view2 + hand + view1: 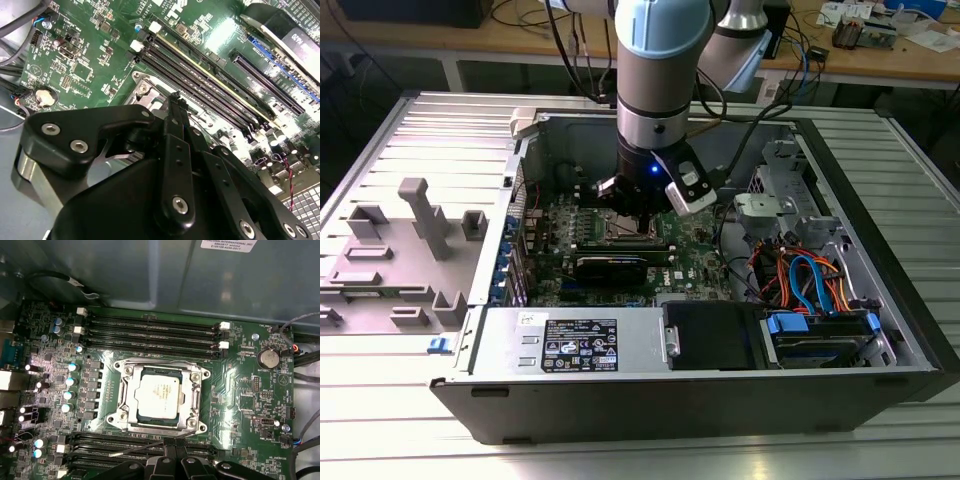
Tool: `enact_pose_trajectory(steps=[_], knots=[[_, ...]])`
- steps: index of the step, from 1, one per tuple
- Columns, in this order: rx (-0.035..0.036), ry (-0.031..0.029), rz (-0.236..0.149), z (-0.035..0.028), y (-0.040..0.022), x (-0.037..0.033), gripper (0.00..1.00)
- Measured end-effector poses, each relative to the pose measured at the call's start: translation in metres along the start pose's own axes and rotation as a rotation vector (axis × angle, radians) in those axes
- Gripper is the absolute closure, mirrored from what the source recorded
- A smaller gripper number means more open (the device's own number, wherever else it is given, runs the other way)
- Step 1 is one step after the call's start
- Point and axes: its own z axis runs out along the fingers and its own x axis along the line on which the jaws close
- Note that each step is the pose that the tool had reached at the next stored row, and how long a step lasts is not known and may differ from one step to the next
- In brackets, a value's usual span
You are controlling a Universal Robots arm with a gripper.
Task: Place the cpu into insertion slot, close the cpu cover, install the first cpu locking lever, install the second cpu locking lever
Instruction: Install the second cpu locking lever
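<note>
cpu seated, cpu cover down. I've got gripper pressed together at socket edge beside locking lever; slip risks scraping the board.

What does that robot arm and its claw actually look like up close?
The arm is a thick silvery-grey tube with a pale blue cap at its joint and a small blue light lower down. Black cables hang beside it. The gripper is matte black, built of angular plates joined by round silver screws.
</note>
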Motion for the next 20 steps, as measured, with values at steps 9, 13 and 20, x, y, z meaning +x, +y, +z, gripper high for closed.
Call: enact_pose_trajectory(steps=[9,13,20], knots=[[0.0000,0.0000,0.000,0.0000,0.0000,0.0003,0.89],[0.0000,0.0000,0.000,0.0000,0.0000,0.0004,0.89],[0.0000,0.0000,0.000,0.0000,0.0001,0.0007,0.89]])
